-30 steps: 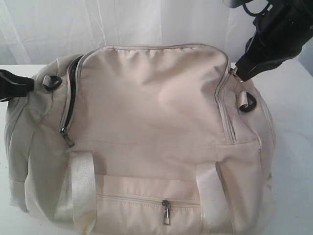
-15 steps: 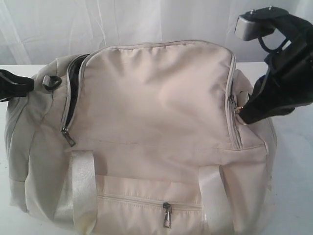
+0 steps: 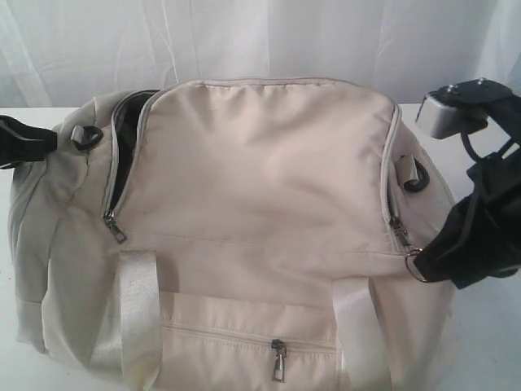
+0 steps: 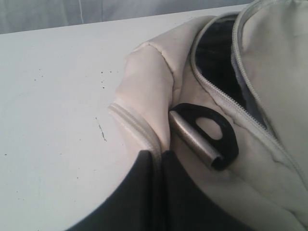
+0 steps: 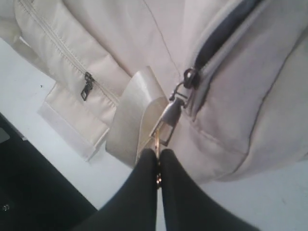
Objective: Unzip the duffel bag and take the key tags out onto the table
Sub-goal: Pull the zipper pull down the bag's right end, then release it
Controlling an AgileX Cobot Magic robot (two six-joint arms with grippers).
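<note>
The cream duffel bag (image 3: 260,204) fills the table (image 3: 488,342). At the bag's front right corner my right gripper (image 3: 425,262) is shut on the brass ring zipper pull (image 5: 157,144), which hangs from the grey slider (image 5: 189,78). Behind that slider the zip gapes, showing dark lining (image 5: 226,29). My left gripper (image 4: 161,153) is shut on a fabric seam at the bag's left end, beside a black D-ring (image 4: 211,137). The zip's left side also stands open (image 3: 122,155), with a second slider (image 3: 114,228) below it. The key tags are hidden.
The front pocket zip (image 3: 279,362) is closed between the white webbing handles (image 3: 138,309). A black D-ring (image 3: 413,175) sits on the bag's right end. White curtain (image 3: 244,41) hangs behind. In the right wrist view a dark drop (image 5: 29,187) lies past the table's edge.
My right gripper has travelled down the bag's right side toward the front, dragging the ring pull and slider with it, so the zip is open further there. The left gripper has stayed put.
</note>
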